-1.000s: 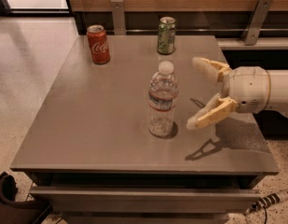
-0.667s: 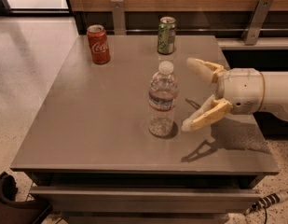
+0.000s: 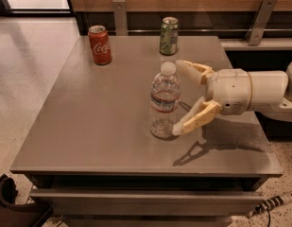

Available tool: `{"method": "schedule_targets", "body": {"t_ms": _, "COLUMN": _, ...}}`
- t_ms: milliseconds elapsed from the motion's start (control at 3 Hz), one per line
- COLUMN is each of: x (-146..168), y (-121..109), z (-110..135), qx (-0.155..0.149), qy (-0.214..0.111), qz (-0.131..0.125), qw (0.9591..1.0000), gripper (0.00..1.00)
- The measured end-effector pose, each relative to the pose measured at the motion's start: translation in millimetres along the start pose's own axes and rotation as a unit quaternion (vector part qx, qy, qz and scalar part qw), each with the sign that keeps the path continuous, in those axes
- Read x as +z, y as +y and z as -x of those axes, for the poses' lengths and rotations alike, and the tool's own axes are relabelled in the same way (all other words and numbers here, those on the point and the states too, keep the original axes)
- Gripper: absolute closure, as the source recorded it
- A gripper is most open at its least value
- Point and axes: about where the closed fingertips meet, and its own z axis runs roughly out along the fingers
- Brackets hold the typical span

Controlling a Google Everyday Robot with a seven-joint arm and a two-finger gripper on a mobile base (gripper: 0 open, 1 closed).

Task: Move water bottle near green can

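Note:
The water bottle (image 3: 164, 101) stands upright near the middle of the grey table (image 3: 98, 126); it is clear with a white cap and a red-and-white label band. The green can (image 3: 168, 36) stands upright at the table's far edge, well behind the bottle. My gripper (image 3: 182, 98) reaches in from the right, open, with its fingers spread just right of the bottle. Both fingertips are at about the bottle's mid-height, one toward the front and one toward the back. The fingers do not grip the bottle.
A red Coca-Cola can (image 3: 99, 44) stands at the table's far left. A wooden wall with metal brackets (image 3: 119, 14) runs behind the table. A drawer front sits below the table's front edge. Tiled floor lies to the left.
My gripper has moved left toward the water bottle, so its open fingers now reach the bottle's right side. The bottle and both cans have not moved.

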Motion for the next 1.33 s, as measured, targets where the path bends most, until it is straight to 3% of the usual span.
{"method": "schedule_targets", "body": {"t_ms": 333, "x": 13, "y": 3, "z": 0, "qx": 0.0, "qy": 0.001, "qz": 0.018, "qw": 0.9998, "gripper": 0.0}}
{"method": "schedule_targets", "body": {"t_ms": 667, "x": 22, "y": 5, "z": 2, "qx": -0.004, "qy": 0.002, "qz": 0.028, "qw": 0.9996, "gripper": 0.15}}
{"method": "schedule_targets", "body": {"t_ms": 1333, "x": 27, "y": 7, "z": 4, "qx": -0.006, "qy": 0.002, "qz": 0.034, "qw": 0.9994, "gripper": 0.62}}
